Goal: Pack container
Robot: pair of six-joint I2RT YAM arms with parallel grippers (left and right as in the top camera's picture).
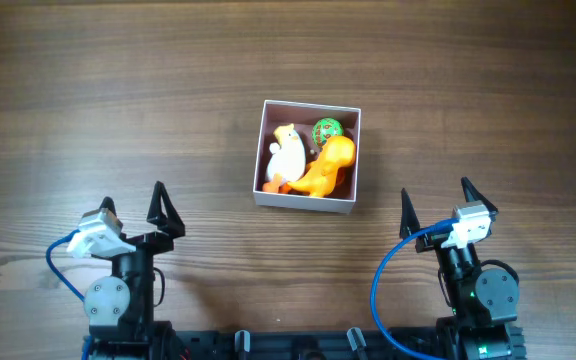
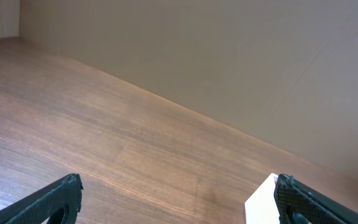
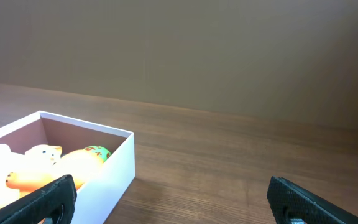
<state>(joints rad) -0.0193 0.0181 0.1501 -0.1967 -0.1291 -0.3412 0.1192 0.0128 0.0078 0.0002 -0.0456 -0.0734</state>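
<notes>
Square white container (image 1: 304, 203) on wooden table (image 1: 118, 100), holding white toy (image 1: 286, 158), orange toy (image 1: 330, 168) and green ball (image 1: 326, 131); left gripper (image 1: 133, 198) and right gripper (image 1: 435, 190) both spread wide, empty.

Overhead looking straight down on the table (image 1: 118, 100), wrist views low, facing forward — all three share the container (image 1: 306, 204).

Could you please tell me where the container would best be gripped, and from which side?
Probably the container's thin right wall, near its far corner, pinched from above by the right claw: the wall stands upright, and the toys leave a little room there.
</notes>
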